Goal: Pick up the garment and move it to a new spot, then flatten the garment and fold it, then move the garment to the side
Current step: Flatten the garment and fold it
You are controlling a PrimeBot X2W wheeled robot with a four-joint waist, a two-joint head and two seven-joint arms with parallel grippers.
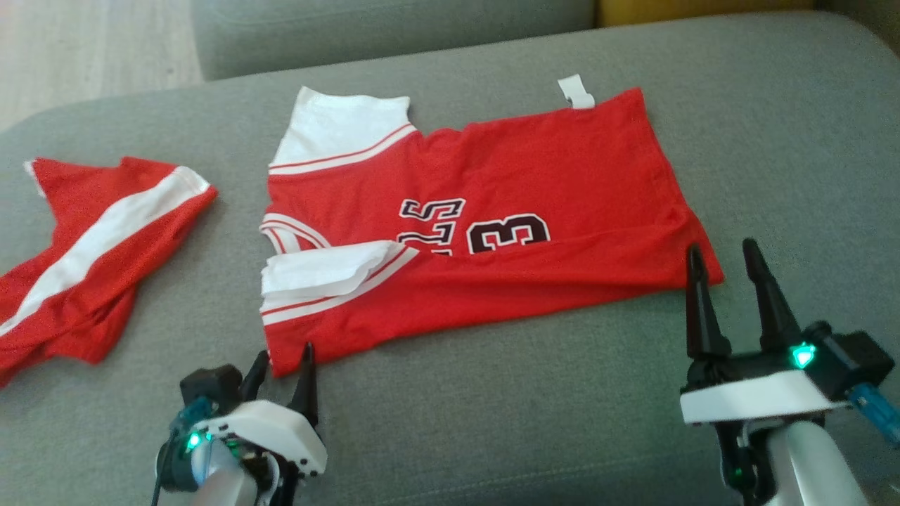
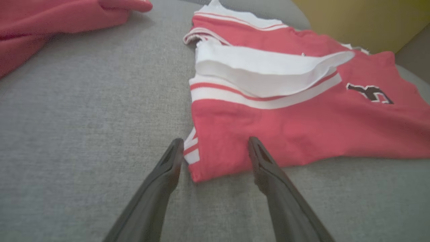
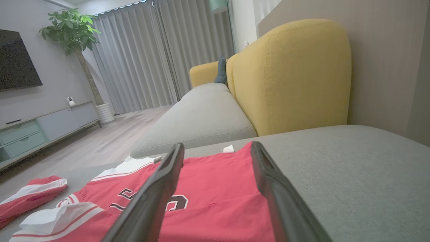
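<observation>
The garment (image 1: 527,176) is a red jersey with white sleeves and dark lettering. It lies spread on the grey sofa cushion (image 1: 492,422), its near long edge folded over. My left gripper (image 1: 285,355) is open at the jersey's near-left corner. In the left wrist view that corner of the garment (image 2: 302,124) sits between the fingers of the left gripper (image 2: 215,141). My right gripper (image 1: 723,247) stands open at the near-right corner, one fingertip over the hem. In the right wrist view the right gripper (image 3: 216,145) hovers above the garment (image 3: 218,188), holding nothing.
A second red garment with a white stripe (image 1: 91,246) lies crumpled at the cushion's left end. Another grey cushion (image 1: 387,28) adjoins at the back, with wooden floor (image 1: 84,49) beyond it. A yellow backrest (image 3: 289,77) rises on the right side.
</observation>
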